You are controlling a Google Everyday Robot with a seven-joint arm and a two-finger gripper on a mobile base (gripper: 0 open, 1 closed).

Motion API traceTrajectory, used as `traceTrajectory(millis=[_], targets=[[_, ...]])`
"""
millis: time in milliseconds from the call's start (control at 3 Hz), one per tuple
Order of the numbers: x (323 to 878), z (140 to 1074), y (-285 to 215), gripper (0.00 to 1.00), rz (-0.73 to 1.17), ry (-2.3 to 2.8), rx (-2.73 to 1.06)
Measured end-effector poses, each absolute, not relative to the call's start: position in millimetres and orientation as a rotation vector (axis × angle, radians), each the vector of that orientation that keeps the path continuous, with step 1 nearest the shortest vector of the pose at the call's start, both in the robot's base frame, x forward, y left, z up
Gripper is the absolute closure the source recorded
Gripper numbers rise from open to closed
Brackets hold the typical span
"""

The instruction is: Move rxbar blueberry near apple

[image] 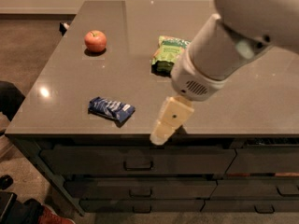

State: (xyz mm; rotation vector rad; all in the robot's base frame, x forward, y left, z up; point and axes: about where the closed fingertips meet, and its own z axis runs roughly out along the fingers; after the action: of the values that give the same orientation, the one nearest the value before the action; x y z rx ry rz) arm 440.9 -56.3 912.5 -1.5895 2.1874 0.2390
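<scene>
The pincer (161,133) hangs at the front edge of the surface (70,78); whether it is open or closed cannot be told. The rxbar blueberry (111,108) lies flat near its left; the apple (95,41) sits well beyond.

A single camera looks obliquely down on the counter (140,85) from above its front edge, at close range. The arm (219,59) fills the upper right; the gripper (162,129) hangs at lower centre.
</scene>
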Motion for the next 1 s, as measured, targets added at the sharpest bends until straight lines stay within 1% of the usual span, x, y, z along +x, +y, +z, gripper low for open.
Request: traceTrajectory(millis=[1000], targets=[[474, 876, 40, 0.00, 0.384, 2.236, -1.459]])
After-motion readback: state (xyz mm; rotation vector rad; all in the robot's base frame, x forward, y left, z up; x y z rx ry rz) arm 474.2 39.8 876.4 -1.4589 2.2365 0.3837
